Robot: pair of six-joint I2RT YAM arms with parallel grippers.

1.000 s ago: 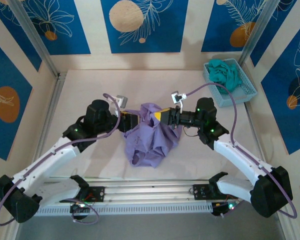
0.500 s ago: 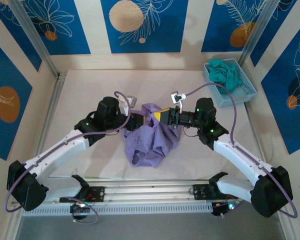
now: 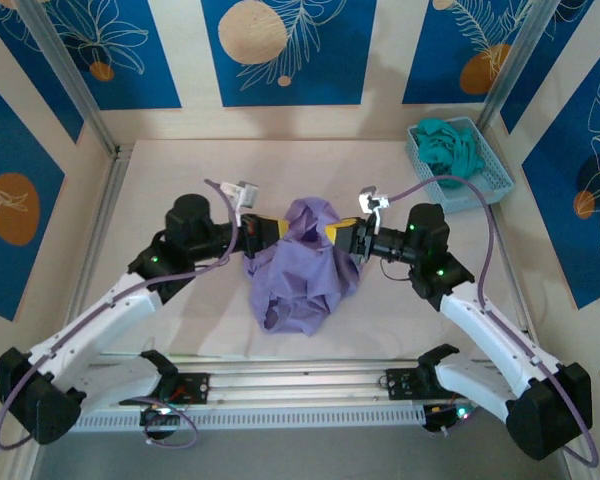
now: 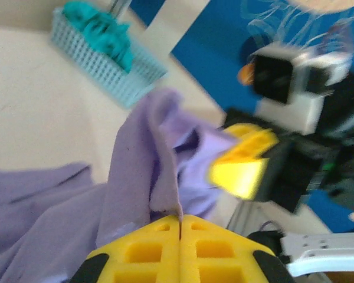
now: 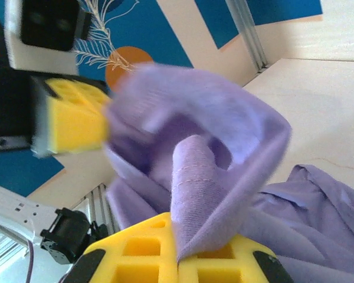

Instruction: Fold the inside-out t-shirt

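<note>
The inside-out t-shirt (image 3: 302, 268) is a crumpled lavender heap in the middle of the table, its top edge lifted between both grippers. My left gripper (image 3: 281, 228) is shut on a thin fold at the shirt's upper left; in the left wrist view the yellow jaws (image 4: 180, 219) pinch the fabric (image 4: 143, 171) that rises from them. My right gripper (image 3: 334, 233) is shut on the upper right; in the right wrist view a thick fold (image 5: 192, 177) comes out of its jaws (image 5: 177, 250). The two grippers face each other, a short stretch of cloth between them.
A light blue basket (image 3: 485, 180) holding a teal garment (image 3: 446, 142) stands at the back right of the table. A metal rail (image 3: 300, 385) runs along the near edge between the arm bases. Panel walls close in the left, back and right sides.
My left gripper has closed on the shirt's upper left fold. The right arm has drawn slightly to the right with its fold.
</note>
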